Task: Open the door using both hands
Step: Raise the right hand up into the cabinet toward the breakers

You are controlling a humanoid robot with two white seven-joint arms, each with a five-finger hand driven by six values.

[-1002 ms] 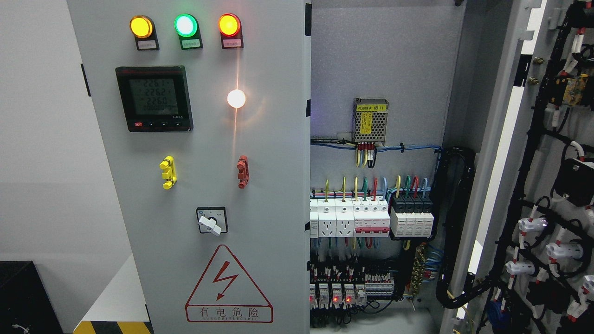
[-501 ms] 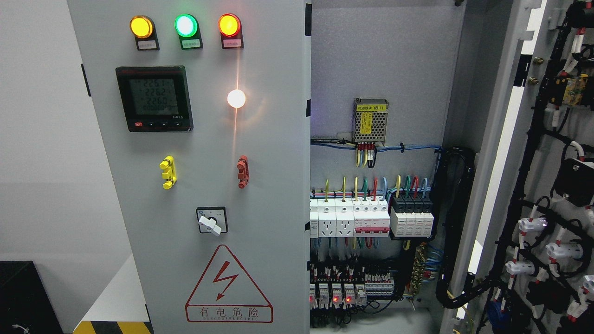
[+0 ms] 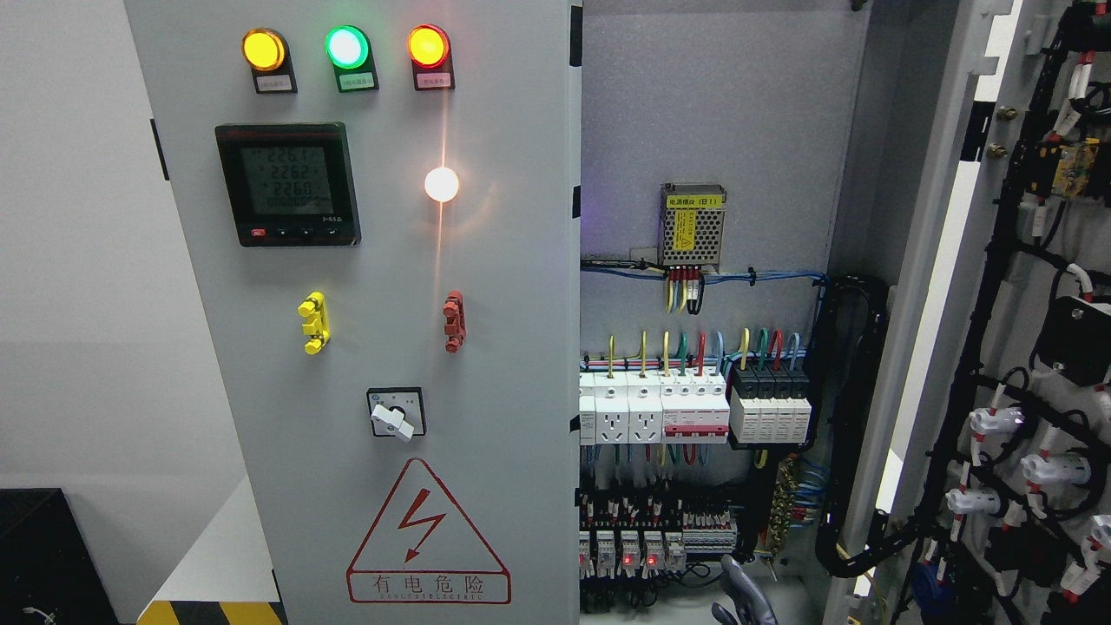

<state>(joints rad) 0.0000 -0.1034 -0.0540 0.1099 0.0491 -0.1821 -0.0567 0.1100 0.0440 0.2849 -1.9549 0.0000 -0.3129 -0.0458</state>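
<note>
Rising into view at cabinet (image 3: 720,104) bottom edge: a hand (image 3: 745,599), grip unclear; right door (image 3: 946,260) already open, left door (image 3: 391,260) shut.

The left door (image 3: 364,312) of the cabinet is carrying a black digital meter (image 3: 287,184) whose screen is showing three rows of digits, reading roughly 226.1, 226.2 and 226.0, with a smaller bottom row too fine to make out. Near the door's lower edge a red warning triangle (image 3: 427,534) with a lightning bolt is displaying the characters 有电危险 above a line of small Latin letters that are too blurred to read. Small labels under the three indicator lamps (image 3: 347,47) are illegible. Inside the cabinet, a yellow label on the metal power supply (image 3: 692,226) is showing Chinese print too small to read with certainty.
</note>
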